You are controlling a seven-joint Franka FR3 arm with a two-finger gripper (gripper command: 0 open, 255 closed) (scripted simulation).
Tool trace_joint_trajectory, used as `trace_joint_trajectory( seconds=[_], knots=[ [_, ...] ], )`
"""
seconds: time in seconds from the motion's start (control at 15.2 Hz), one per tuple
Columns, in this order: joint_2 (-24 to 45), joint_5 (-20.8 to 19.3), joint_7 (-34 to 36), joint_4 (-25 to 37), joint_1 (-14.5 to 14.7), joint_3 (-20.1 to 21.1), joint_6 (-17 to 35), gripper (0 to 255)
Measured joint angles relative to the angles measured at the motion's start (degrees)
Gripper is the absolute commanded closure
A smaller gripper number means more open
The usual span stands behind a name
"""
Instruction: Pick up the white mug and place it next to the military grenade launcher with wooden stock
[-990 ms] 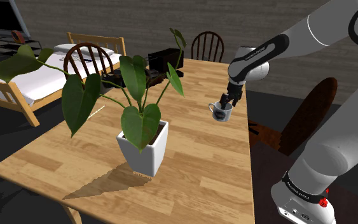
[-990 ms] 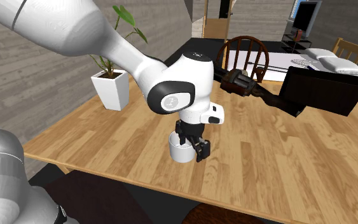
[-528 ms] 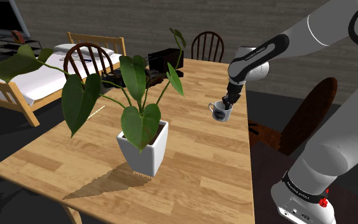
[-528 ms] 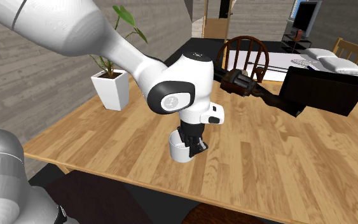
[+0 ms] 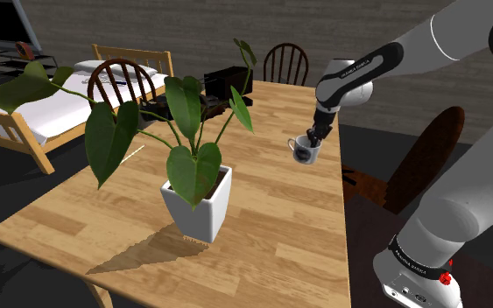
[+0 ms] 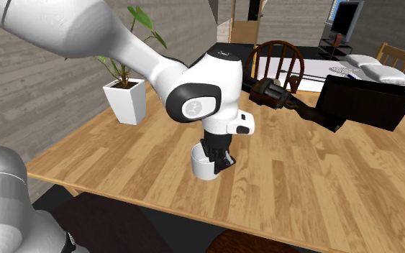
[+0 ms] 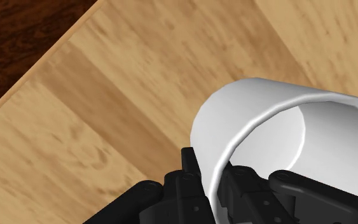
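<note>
Grasp done: gripper clamped on rim of white mug, near surface edge by the arm, prob. barely lifted; carry to grenade launcher & set-down beside it remain.

Your shoulder cam sits beside and a bit behind the arm, up high. It looks down over the wooden table toward the bed and the back wall, with the potted plant nearest the lens. Your second exterior cam is close in at the table's edge on the arm's side and faces across the boards. There the same plant lands far off at that view's left and the bed at its upper right. Both catch the white mug and the tabletop around it. The wrist cam looks down along the gripper, right on top of the mug's rim, with tabletop behind.
</note>
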Motion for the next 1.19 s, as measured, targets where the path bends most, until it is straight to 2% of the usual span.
trace_joint_trajectory(
  seconds=[1.19],
  knots=[
    [-7.1,-2.1,2.0,7.7,-0.4,0.7,-14.6,255]
  ],
)
